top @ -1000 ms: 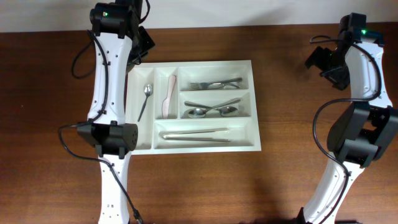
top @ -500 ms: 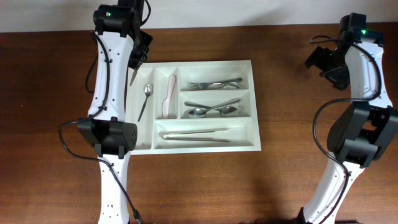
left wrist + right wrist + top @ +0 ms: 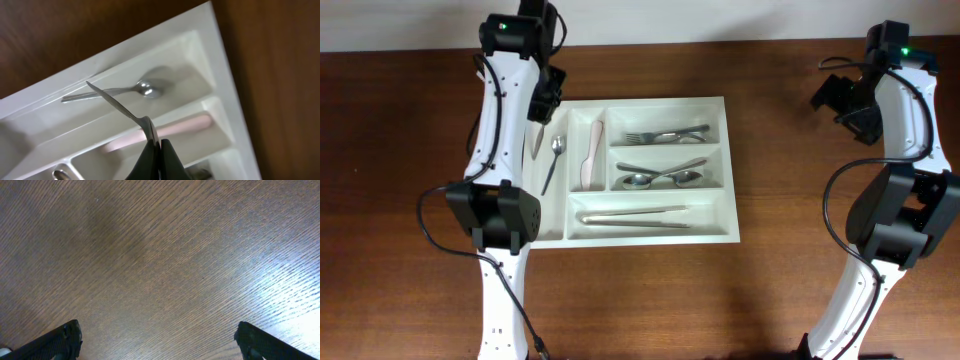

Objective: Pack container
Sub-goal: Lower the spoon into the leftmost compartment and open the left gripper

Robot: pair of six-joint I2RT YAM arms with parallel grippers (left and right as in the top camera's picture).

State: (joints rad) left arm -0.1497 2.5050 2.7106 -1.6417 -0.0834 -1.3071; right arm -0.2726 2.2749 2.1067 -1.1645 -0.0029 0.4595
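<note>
The container is a large white cutlery tray in the middle of the table, also seen in the left wrist view. My left gripper is shut on a metal teaspoon, hanging over the tray's leftmost narrow compartment. In the left wrist view the handle juts from the gripper above another teaspoon lying in that compartment. My right gripper is open and empty over bare wood at the far right.
The tray holds a teaspoon, a pink-handled knife, forks, spoons and long metal utensils. The brown wooden table surrounds the tray. A white wall edge runs along the back.
My left gripper has moved down with the metal teaspoon, toward the tray's leftmost compartment. The right arm has not moved.
</note>
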